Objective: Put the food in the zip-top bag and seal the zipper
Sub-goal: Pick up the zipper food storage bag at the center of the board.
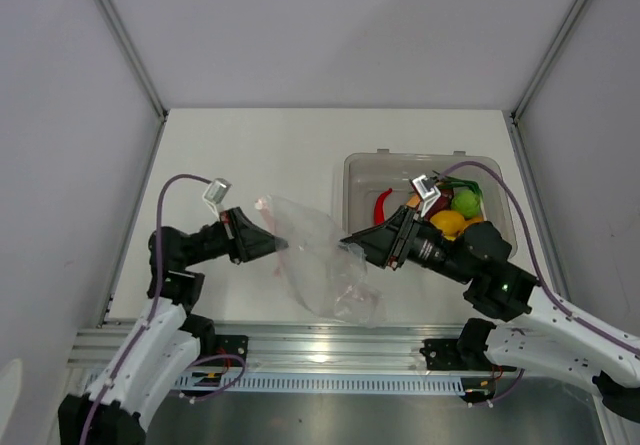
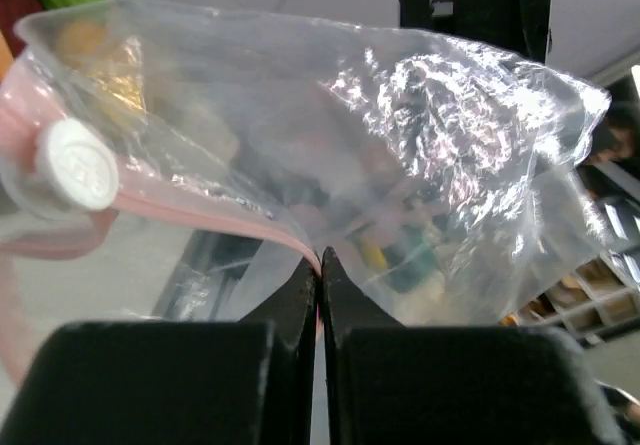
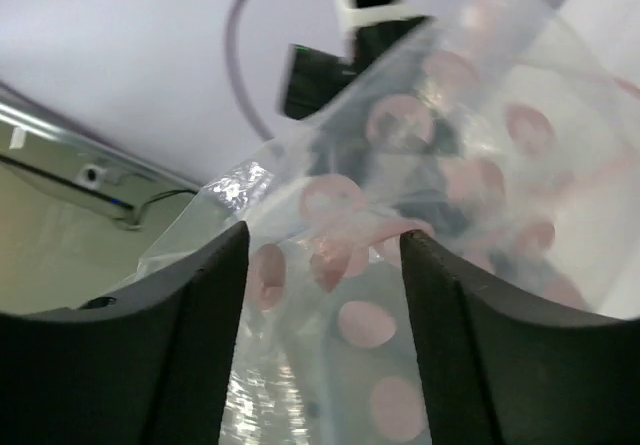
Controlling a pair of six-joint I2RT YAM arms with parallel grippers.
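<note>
White tabletop (image 1: pixel 250 155) is carrying everything, with pale walls closing it in on three sides. Toward the back right, a grey translucent bin (image 1: pixel 360 165) is sitting on it, and the right arm is reaching across the bin's near side and hiding part of what lies inside. The zip-top bag (image 1: pixel 315 255) is hanging in the middle, between the two arms and just left of the bin, its clear film crinkling and catching the light; nothing of the food is showing inside it. The left gripper (image 2: pixel 320 265) is pinching the bag's edge with its jaws pressed together. The right gripper (image 3: pixel 322 240) is facing the bag from the other side with its jaws standing apart, the pink-dotted film lying loose in the gap. The food is lying in the bin: a red chili (image 1: pixel 381 205) near the left side, a green round fruit (image 1: pixel 466 201) and a yellow-orange fruit (image 1: pixel 448 223) crowding against the right wrist. The zipper (image 2: pixel 200 210) is running pinkish-red down to the left fingers, and a white round tab (image 2: pixel 78 163) is sitting on it.
</note>
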